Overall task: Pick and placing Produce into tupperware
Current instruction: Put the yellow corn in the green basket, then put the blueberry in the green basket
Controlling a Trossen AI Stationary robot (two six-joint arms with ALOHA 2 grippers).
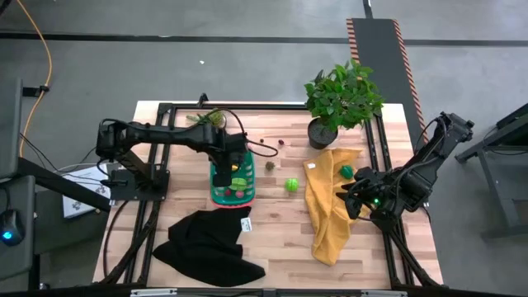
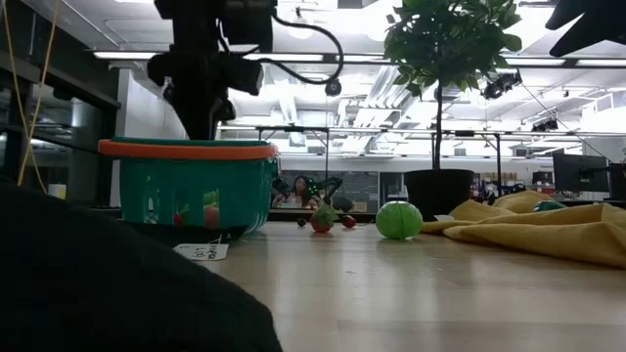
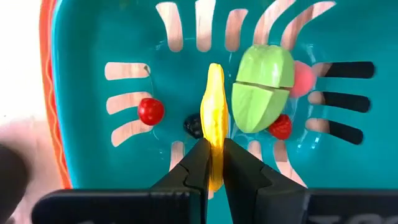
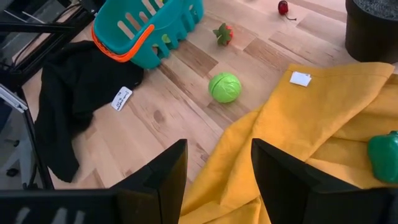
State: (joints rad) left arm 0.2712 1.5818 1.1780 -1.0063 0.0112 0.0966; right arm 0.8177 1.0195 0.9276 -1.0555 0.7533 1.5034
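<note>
The teal basket (image 1: 231, 183) with a red-pink rim stands on the table left of centre; in the left wrist view it holds a pale green cut piece (image 3: 262, 88), two small red pieces (image 3: 150, 111), a pink piece (image 3: 303, 78) and a dark one (image 3: 193, 126). My left gripper (image 3: 214, 163) is over the basket, shut on a yellow banana (image 3: 215, 112). My right gripper (image 4: 217, 162) is open and empty above the yellow cloth (image 1: 330, 202) at the right. A green ball (image 1: 291, 185), a small red-and-green piece (image 1: 270, 166) and a dark green piece (image 1: 346, 172) lie outside the basket. My left gripper pinches the banana's near end (image 3: 215, 155) between its two fingers, which come from above, pointing down into the basket and lying along the banana. The banana hangs below the fingers over the basket's slotted bottom; whether its tip touches the bottom I cannot tell.
A potted green plant (image 1: 342, 99) stands at the far right of centre. A black cloth (image 1: 210, 243) with a white tag lies at the near left. Small red cherries (image 1: 280, 142) lie near the far edge. Bare wood shows between the basket and the yellow cloth.
</note>
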